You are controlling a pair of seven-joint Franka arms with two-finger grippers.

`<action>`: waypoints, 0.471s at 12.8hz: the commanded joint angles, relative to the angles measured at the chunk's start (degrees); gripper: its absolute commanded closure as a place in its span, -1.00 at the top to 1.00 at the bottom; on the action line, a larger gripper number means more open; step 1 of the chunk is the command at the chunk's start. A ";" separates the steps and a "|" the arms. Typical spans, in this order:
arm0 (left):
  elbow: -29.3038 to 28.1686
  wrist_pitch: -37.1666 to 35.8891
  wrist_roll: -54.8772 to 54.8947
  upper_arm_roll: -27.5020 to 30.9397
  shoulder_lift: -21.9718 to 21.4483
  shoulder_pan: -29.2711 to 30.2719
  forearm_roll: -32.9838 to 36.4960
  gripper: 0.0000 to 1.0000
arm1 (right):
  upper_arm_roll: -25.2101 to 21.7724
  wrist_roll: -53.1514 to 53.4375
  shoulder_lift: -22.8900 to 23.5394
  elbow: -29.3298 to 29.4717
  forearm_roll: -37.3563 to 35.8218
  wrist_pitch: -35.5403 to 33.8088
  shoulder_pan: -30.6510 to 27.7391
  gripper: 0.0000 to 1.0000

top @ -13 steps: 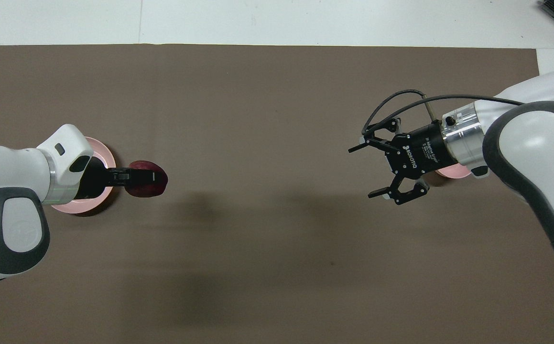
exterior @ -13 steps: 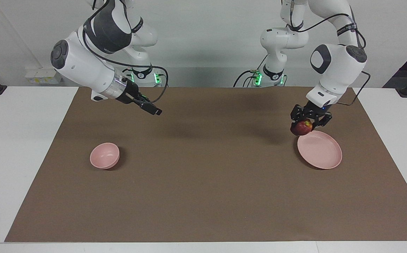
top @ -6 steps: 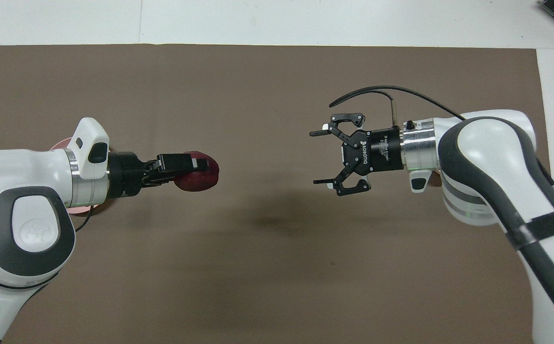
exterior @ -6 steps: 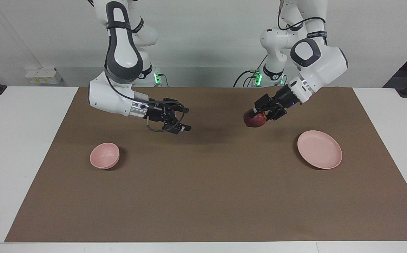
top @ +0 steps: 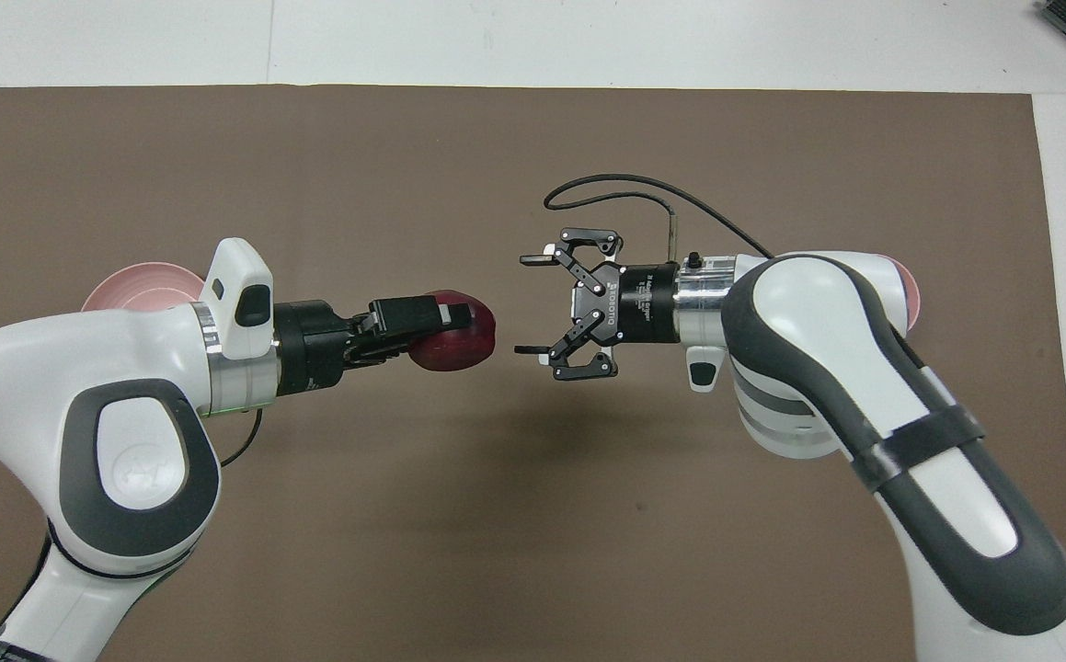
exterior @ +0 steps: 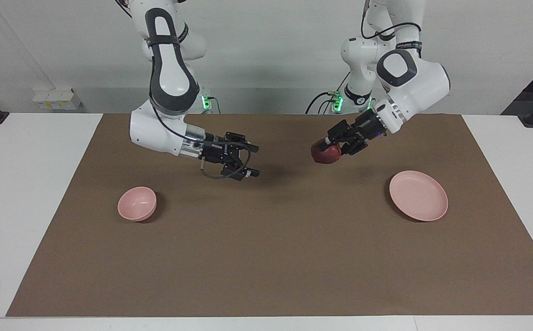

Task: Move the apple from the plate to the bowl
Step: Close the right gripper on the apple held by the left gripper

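Apples: one, dark red, held off the table.
Plates: one, wide, pale pink.
Bowls: one, small, pale pink.
Arms: two, one from each base.
Grippers: two; left gripper closed around the apple, right gripper with fingers spread and nothing in it.
Mats: one brown mat covering most of the table.
Tables: one, white.
Pink dishes in all: two.
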 commanded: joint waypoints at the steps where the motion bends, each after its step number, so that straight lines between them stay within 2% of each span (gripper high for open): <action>1: 0.64 0.77 -0.64 -0.23 -0.11 -0.15 -1.37 -1.00 | 0.07 1.13 -0.42 0.17 0.64 -0.03 1.35 1.00; 3: 0.64 0.85 -0.64 -0.32 -0.20 -0.24 -1.38 -1.00 | 0.07 0.86 -0.51 0.17 0.81 -3.63 0.66 1.00; 6: 0.64 0.77 -0.72 -0.32 -0.20 -0.15 -1.38 -1.00 | 0.16 0.69 -0.60 0.44 2.56 -5.05 0.30 1.00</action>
